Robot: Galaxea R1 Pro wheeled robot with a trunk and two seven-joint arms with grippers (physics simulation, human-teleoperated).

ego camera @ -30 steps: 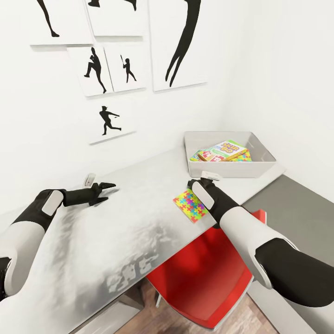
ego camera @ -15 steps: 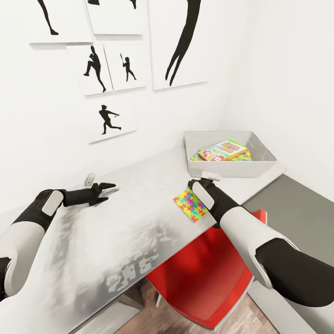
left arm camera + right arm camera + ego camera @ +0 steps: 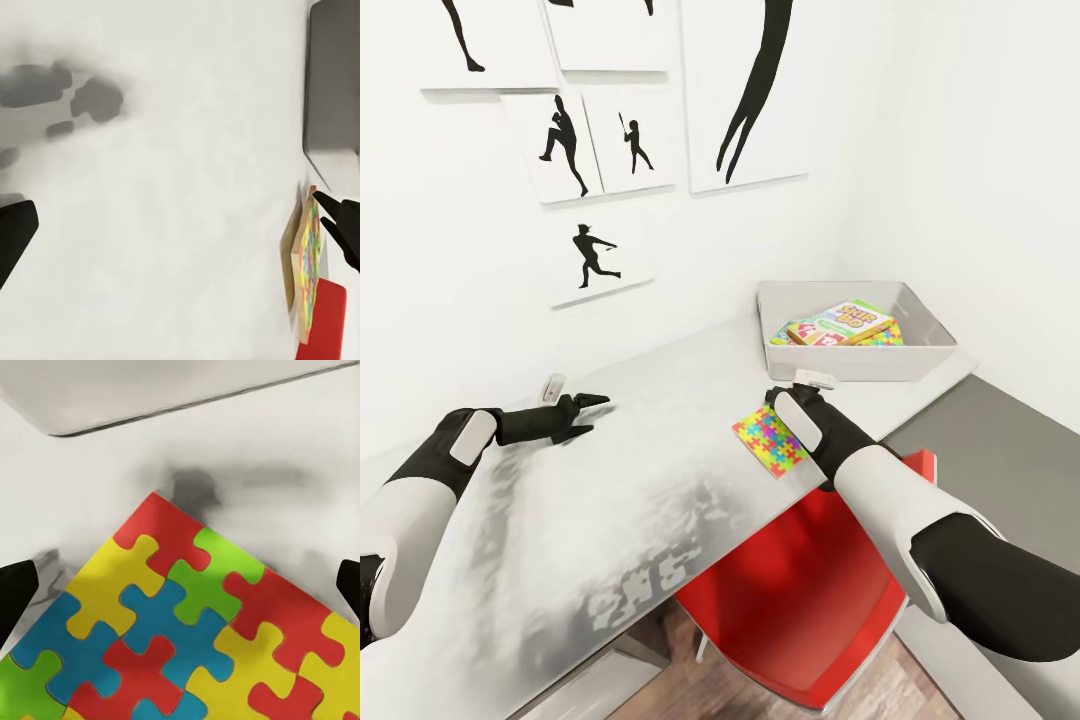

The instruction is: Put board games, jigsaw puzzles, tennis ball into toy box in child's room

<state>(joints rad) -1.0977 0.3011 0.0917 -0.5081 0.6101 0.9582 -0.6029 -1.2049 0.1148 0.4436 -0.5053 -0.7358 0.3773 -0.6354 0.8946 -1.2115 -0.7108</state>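
Puzzle (image 3: 770, 440) lies flat near the toy box (image 3: 857, 362), at the table (image 3: 610, 490) edge. My right pincer (image 3: 180, 585) hangs wide above it; I should straddle one edge before closing.

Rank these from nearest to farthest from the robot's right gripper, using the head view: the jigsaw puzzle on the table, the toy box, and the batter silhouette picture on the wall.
1. jigsaw puzzle: on the table, directly at the right gripper.
2. toy box: just beyond, at the table's far end.
3. batter silhouette picture: up on the wall, farthest.
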